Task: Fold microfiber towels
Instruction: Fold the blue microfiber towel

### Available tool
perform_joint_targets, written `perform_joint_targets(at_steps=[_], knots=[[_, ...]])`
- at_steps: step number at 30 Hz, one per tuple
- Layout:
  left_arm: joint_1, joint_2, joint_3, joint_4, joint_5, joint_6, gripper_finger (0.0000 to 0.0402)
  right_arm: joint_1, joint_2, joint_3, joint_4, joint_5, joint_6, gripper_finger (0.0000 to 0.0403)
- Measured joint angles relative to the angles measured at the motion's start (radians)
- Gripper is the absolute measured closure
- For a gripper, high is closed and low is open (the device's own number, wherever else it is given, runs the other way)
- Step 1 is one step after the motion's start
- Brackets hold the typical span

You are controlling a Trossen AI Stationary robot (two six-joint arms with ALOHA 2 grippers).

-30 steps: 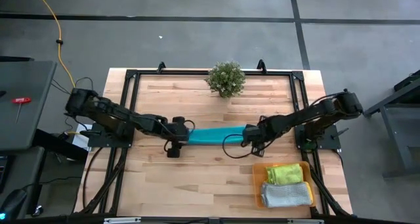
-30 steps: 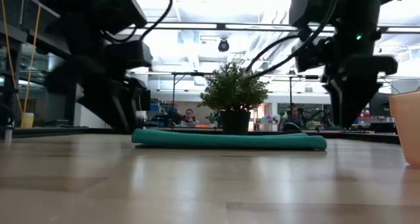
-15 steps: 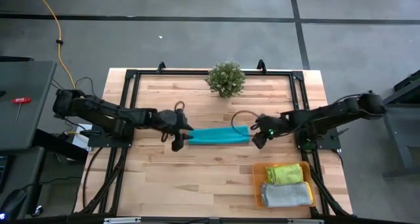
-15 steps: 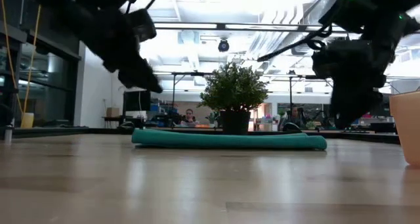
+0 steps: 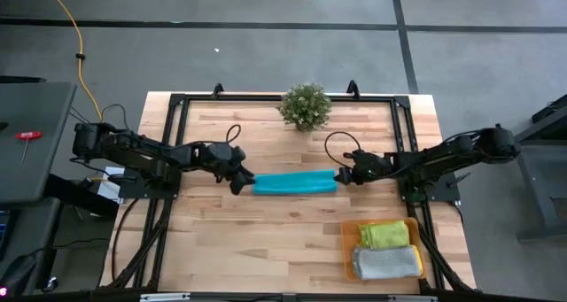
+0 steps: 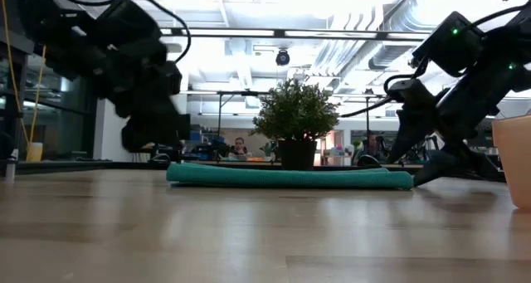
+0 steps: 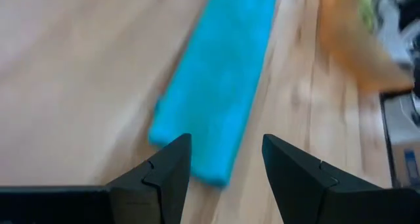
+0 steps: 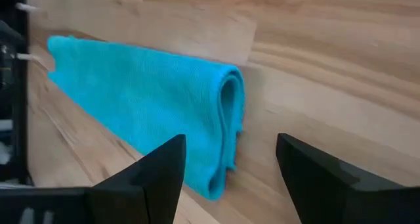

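High view shows us the folded teal towel (image 5: pixel 295 183) flat on the table (image 5: pixel 266 240) (mid-table), left tool (image 5: pixel 239 181) and right tool (image 5: pixel 341 175) about half open at its ends, gripping nothing.

Teal towel (image 8: pixel 151 112) nubby cloth; table (image 8: pixel 328 66) smooth pale wood.
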Motion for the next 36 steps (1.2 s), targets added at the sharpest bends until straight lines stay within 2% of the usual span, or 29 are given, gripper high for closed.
perform_joint_targets(at_steps=[4, 11, 17, 26, 30, 36], knots=[[-0.032, 0.005, -0.036, -0.049, 0.01, -0.018, 0.0222, -0.006, 0.052, 0.009, 0.037, -0.014, 0.003, 0.0171], [-0.054, 0.025, -0.07, -0.04, -0.021, -0.051, 0.0222, -0.006, 0.154, 0.011, 0.167, -0.033, 0.011, 0.0171], [-0.054, 0.093, -0.068, 0.041, -0.036, -0.035, 0.0222, 0.006, 0.221, 0.016, 0.243, -0.039, 0.106, 0.0171], [-0.08, 0.219, -0.063, 0.165, -0.037, -0.029, 0.0225, 0.013, 0.247, 0.061, 0.197, -0.035, 0.119, 0.0173], [-0.096, 0.229, -0.065, 0.193, -0.072, -0.015, 0.0244, 0.014, 0.248, 0.071, 0.171, -0.025, 0.119, 0.0208], [-0.111, 0.231, -0.066, 0.19, -0.119, 0.027, 0.0303, 0.014, 0.251, 0.071, 0.157, -0.012, 0.115, 0.0316]])
